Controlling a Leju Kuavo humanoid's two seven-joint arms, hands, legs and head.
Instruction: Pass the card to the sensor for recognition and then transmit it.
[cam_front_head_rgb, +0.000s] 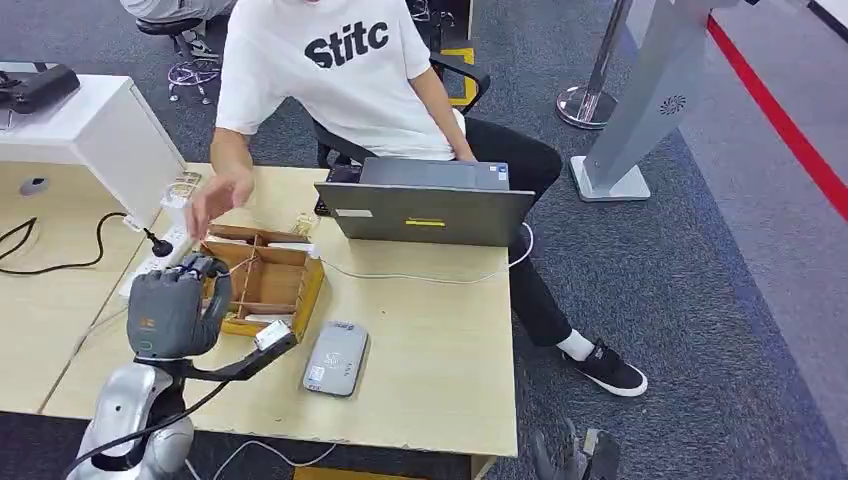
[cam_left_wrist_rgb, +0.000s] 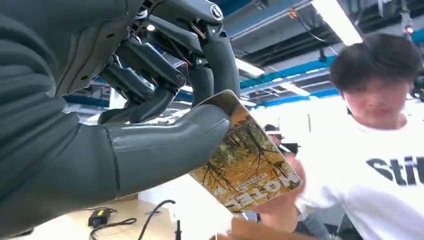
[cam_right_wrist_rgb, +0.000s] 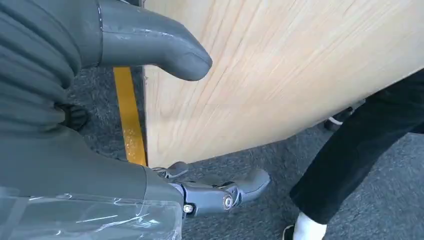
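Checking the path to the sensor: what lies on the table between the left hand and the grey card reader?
In the head view, the left hand holds the card; between it and the card reader lies the wooden divided box.

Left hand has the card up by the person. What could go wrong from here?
1. The left hand pinches the card near one corner only; it could twist or slip.
2. The person's hand is at the card's far edge; a pull before release may jerk it.
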